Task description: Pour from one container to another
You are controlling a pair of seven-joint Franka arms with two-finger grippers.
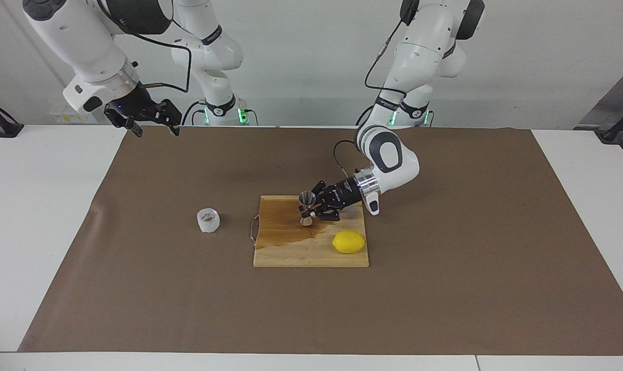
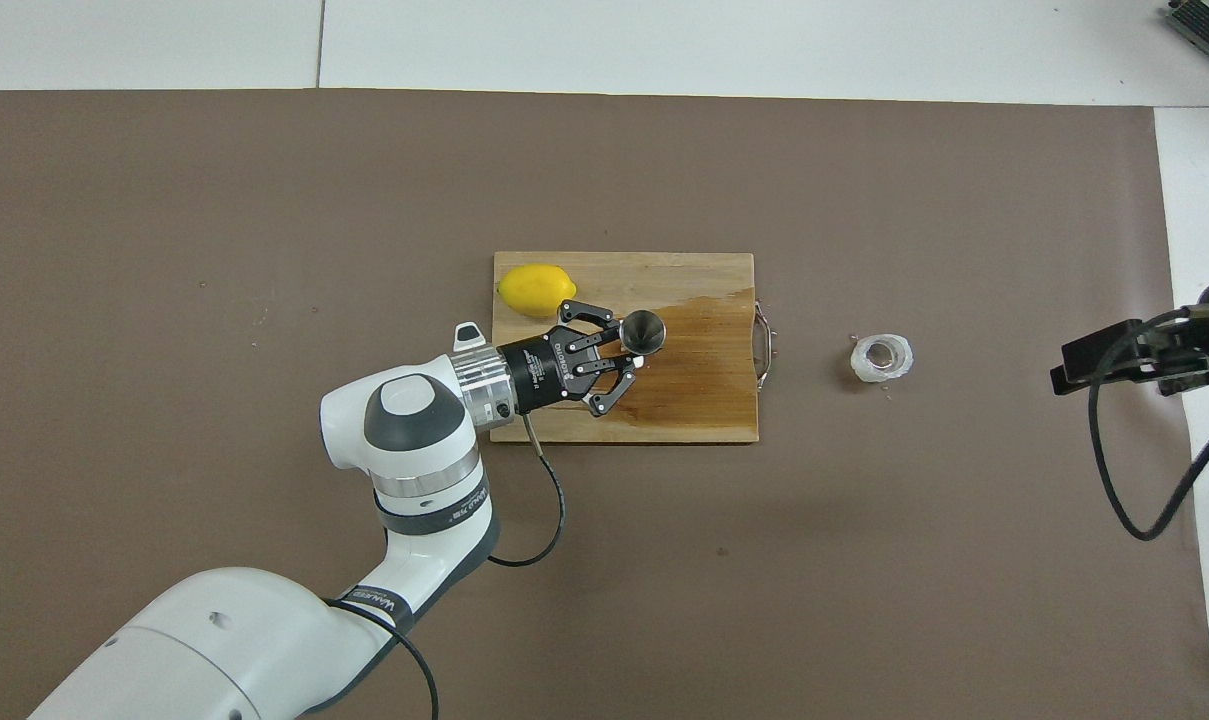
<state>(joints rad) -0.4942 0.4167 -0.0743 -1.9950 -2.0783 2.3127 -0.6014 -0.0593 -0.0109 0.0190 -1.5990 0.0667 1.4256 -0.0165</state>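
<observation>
The steel hourglass jigger (image 1: 306, 207) (image 2: 643, 331) stands upright, low over the wet dark patch of the wooden cutting board (image 1: 301, 255) (image 2: 664, 275). My left gripper (image 1: 314, 208) (image 2: 632, 352) is shut on its narrow waist, reaching in from the left arm's end. Whether the jigger's base touches the board I cannot tell. The squat ribbed glass cup (image 1: 208, 219) (image 2: 881, 358) sits alone on the brown mat, off the board toward the right arm's end. My right gripper (image 1: 156, 131) (image 2: 1084, 362) waits open and raised over the mat's edge at its own end.
A yellow lemon (image 1: 349, 241) (image 2: 535, 289) lies on the board's corner farther from the robots, beside the left gripper. A small wire handle (image 1: 253, 229) (image 2: 765, 345) sticks out of the board's end facing the cup. Brown mat (image 1: 445, 288) covers the table.
</observation>
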